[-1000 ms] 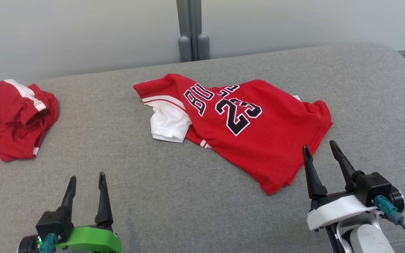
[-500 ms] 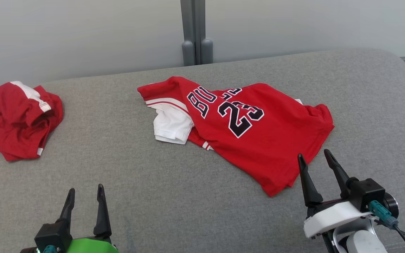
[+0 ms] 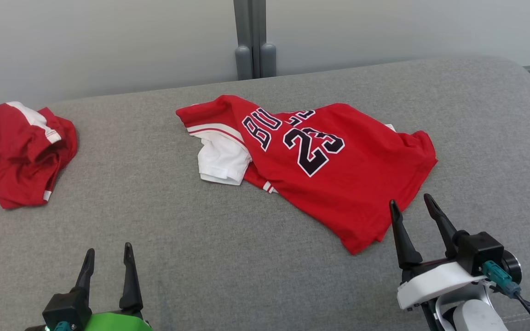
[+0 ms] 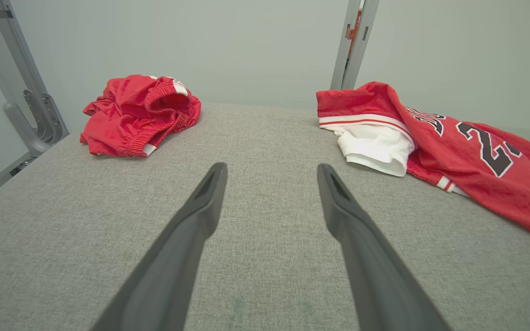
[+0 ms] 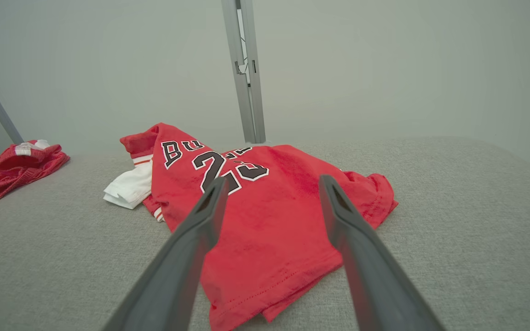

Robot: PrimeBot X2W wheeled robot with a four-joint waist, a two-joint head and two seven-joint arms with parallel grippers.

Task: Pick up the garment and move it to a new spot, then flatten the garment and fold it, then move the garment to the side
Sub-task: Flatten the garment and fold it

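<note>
**Loose layers and a look-alike heap threaten the pick**

The red jersey (image 3: 329, 170), printed with a black-and-white "23" and with a white sleeve tucked at one side, lies rumpled in the middle of the grey fabric surface (image 3: 200, 248). Its near corner is just beside the right gripper (image 3: 409, 199). That gripper has its two dark fingers spread and holds nothing. The left gripper (image 3: 109, 248) is likewise parted and empty, over bare fabric well apart from the jersey.

The near corner looks doubled in the right wrist view, one hem lying over another. A pinch there may catch the top layer alone, so the jersey would lift lopsided and drag into a tighter bunch. Coming down too low could snag the woven surface instead. A crumpled red garment with white trim (image 3: 19, 151) sits far to the left, and it could be taken for the target.

The folds hide a good deal. The lettering reads partly, the collar and the other sleeve cannot be made out, and what the white sleeve joins to is covered. Whether the heap on the left is shorts or a shirt is unclear. The grey upright post (image 3: 252, 41) runs out of the top of the head view.
</note>
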